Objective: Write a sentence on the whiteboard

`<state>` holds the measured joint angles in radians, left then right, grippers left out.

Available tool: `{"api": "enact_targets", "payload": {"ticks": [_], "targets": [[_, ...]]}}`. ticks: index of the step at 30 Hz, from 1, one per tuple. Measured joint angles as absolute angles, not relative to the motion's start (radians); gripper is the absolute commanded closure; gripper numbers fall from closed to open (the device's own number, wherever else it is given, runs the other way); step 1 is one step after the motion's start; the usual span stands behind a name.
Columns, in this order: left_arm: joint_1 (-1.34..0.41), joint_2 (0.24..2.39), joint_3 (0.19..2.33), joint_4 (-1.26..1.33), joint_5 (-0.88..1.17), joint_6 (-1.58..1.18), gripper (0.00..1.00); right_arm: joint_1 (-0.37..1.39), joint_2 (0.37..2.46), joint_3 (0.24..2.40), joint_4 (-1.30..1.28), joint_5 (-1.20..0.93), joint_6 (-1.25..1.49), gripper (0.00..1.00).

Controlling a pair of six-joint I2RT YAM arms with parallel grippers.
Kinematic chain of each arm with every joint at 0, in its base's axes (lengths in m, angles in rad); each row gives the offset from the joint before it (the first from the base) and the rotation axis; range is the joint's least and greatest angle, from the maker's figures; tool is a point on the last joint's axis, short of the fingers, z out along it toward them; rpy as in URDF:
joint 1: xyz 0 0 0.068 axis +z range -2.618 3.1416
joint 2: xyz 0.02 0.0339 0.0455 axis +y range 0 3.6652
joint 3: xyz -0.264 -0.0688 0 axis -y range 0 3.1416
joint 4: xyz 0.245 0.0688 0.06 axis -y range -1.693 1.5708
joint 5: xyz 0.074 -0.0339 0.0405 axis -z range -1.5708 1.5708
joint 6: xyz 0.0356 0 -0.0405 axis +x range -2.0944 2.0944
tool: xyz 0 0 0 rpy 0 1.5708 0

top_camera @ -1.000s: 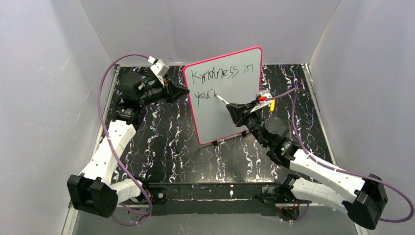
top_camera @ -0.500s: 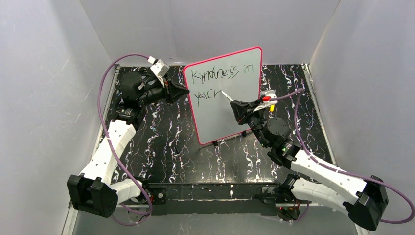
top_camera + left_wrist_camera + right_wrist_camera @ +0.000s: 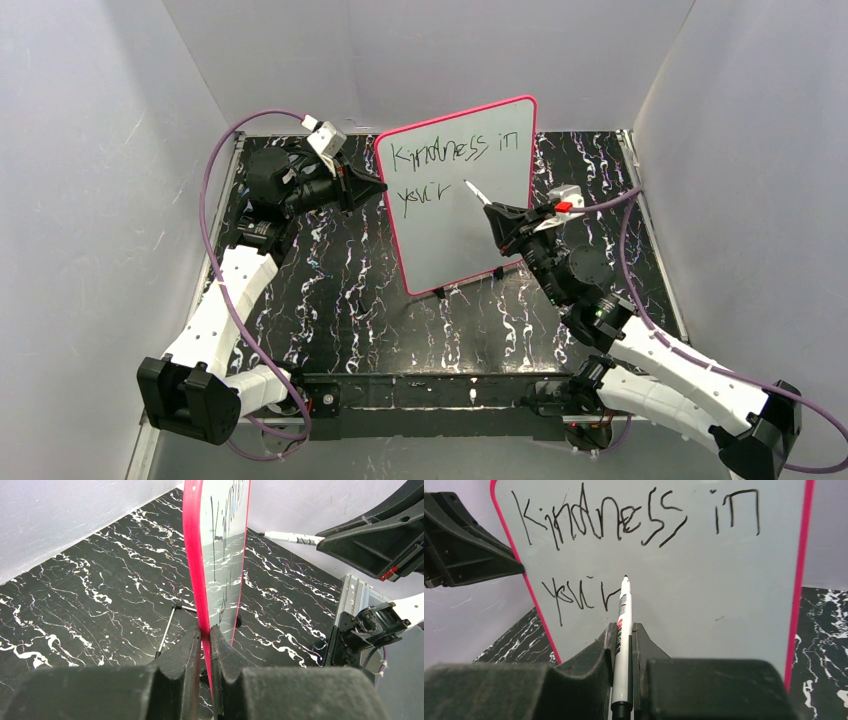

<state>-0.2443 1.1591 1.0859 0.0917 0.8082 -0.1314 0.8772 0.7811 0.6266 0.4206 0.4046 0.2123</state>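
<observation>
Here, a marker (image 3: 478, 193) tip hangs just right of "your" on the upright whiteboard (image 3: 465, 235).
At centre left, the left gripper (image 3: 378, 188) pinches the thin pink-red frame of the smooth, round-cornered board, which stands mid-frame on the black, white-veined table (image 3: 340, 290). The sentence (image 3: 624, 522) reads "Kindness in" above "your". Right of it, the right gripper (image 3: 500, 215) clamps the slim white pen, which bears a small red label; since a second ago it has slid rightward, off the "r".
</observation>
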Motion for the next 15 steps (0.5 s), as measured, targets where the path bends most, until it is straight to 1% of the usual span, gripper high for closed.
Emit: {"api": "enact_targets", "payload": {"ticks": [5,15], "targets": [[-0.244,1.159,1.086,0.092,0.809,-0.131,1.00,0.841,0.781,0.633,0.418,0.398,0.187,0.99],[-0.244,1.159,1.086,0.092,0.809,-0.131,1.00,0.733,0.826,0.634,0.438,0.310,0.186,0.99]]}}
